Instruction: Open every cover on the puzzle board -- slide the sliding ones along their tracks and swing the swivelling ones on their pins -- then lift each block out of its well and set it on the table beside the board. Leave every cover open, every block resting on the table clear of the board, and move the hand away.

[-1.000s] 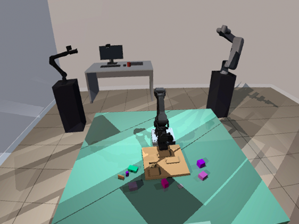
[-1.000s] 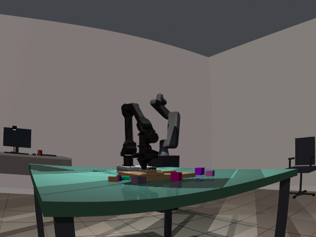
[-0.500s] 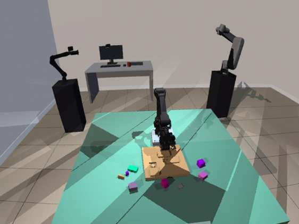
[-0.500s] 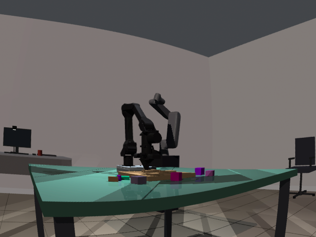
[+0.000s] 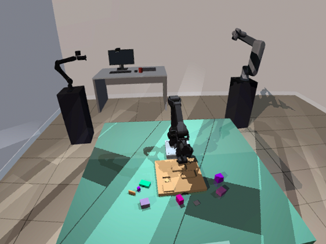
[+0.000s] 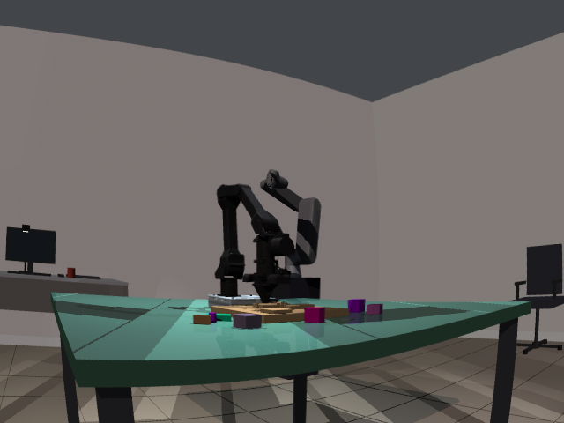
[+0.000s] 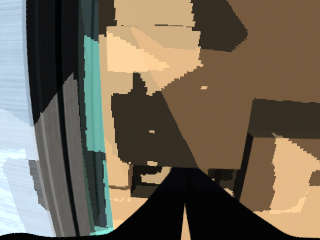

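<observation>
The wooden puzzle board (image 5: 194,186) (image 6: 298,315) (image 7: 225,75) lies on the green table. My gripper (image 5: 182,162) (image 6: 265,300) (image 7: 184,171) is shut and empty, pointing down at the board's edge nearest the arm base. In the wrist view its tips are beside a small dark recess (image 7: 142,187); whether they touch the board is unclear. A raised wooden cover (image 5: 188,173) lies near the middle; another cover (image 5: 168,188) is near the front left corner. Shadows and the hand hide how far each is open. Well contents near the tips are hidden.
Left of the board lie green (image 5: 145,183), small purple (image 5: 138,188) and orange (image 5: 131,192) pieces. A lavender block (image 5: 144,203) and a magenta block (image 5: 179,199) lie in front. A flat grey piece (image 5: 196,202), violet block (image 5: 219,178) and pink block (image 5: 221,191) lie rightward.
</observation>
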You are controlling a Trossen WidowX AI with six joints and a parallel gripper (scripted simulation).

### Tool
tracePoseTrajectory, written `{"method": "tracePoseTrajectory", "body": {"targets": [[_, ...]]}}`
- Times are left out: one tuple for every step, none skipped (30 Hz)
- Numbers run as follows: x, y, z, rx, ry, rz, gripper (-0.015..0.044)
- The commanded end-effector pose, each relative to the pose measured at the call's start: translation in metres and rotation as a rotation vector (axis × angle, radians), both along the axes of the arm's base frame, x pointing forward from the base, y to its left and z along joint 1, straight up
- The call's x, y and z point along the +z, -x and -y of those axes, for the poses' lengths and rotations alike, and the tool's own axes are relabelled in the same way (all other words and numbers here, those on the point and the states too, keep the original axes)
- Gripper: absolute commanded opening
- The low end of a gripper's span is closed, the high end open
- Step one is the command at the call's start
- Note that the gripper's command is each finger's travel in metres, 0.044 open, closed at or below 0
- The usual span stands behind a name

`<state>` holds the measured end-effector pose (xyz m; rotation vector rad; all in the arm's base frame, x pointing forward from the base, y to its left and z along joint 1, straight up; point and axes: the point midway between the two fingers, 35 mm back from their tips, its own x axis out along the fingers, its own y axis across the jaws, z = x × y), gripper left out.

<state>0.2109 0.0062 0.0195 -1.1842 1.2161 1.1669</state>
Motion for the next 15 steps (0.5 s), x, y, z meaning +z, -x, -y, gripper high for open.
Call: {"method": "tracePoseTrajectory", "body": {"targets": [[0.000,-0.001,-0.004,-0.005,-0.001,0.004,0.0000],[0.000,-0.001,-0.005,-0.005,-0.001,0.004,0.0000],[0.000,-0.001,-0.006,-0.005,-0.001,0.004,0.0000],[0.000,-0.001,-0.007,-0.005,-0.002,0.004,0.0000],[0.000,-0.001,-0.008,-0.005,-0.002,0.004,0.0000],[0.000,-0.001,-0.009,-0.005,-0.002,0.004,0.0000],[0.000,-0.001,-0.010,-0.005,-0.002,0.004,0.0000],[0.000,-0.001,-0.011,-0.005,-0.002,0.004,0.0000],[0.000,-0.001,-0.012,-0.005,-0.002,0.004,0.0000],[0.000,-0.001,-0.013,-0.005,-0.002,0.004,0.0000],[0.000,-0.001,-0.014,-0.005,-0.002,0.004,0.0000],[0.000,-0.001,-0.015,-0.005,-0.002,0.004,0.0000],[0.000,-0.001,-0.016,-0.005,-0.002,0.004,0.0000],[0.000,-0.001,-0.017,-0.005,-0.002,0.004,0.0000],[0.000,-0.001,-0.018,-0.005,-0.002,0.004,0.0000]]}}
